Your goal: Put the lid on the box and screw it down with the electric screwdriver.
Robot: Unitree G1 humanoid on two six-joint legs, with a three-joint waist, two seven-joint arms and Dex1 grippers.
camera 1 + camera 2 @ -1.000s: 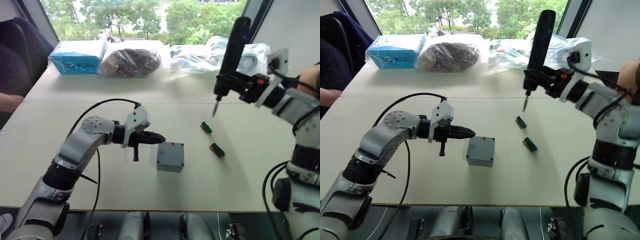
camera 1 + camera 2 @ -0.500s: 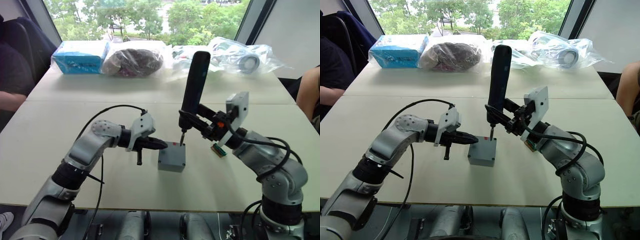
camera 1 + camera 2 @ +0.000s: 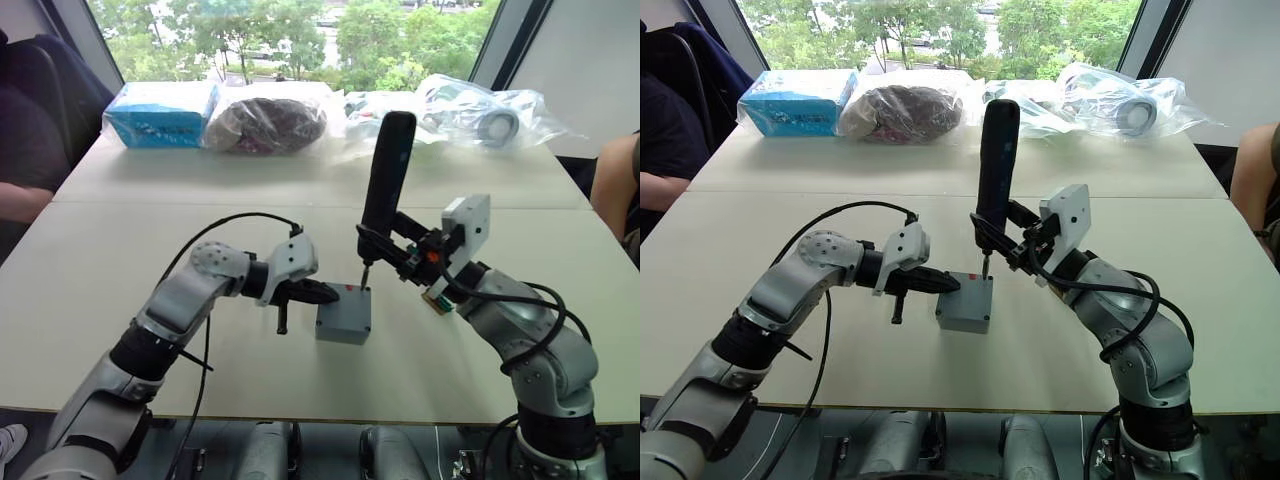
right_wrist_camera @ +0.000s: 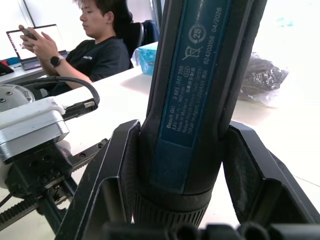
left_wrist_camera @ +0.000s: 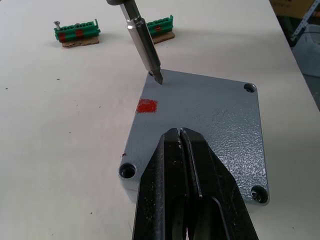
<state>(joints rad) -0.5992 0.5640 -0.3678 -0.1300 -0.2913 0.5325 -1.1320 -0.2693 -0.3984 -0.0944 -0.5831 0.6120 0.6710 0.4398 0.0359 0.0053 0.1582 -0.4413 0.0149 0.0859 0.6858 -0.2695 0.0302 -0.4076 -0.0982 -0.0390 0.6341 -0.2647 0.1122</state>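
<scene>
The lid (image 5: 200, 120) sits on the box (image 3: 341, 318) at table centre, and the right gripper (image 3: 400, 255), clenched around the electric screwdriver (image 3: 383, 180), holds it nearly upright. Its bit (image 5: 144, 42) touches the lid's far corner screw hole, at about 2 o'clock from the left gripper (image 5: 180, 137). That gripper's jaws are pressed together, empty, over the lid's left part.

Pale table (image 3: 90, 290) carries box (image 3: 342, 322), green connector strips (image 5: 77, 35).
</scene>
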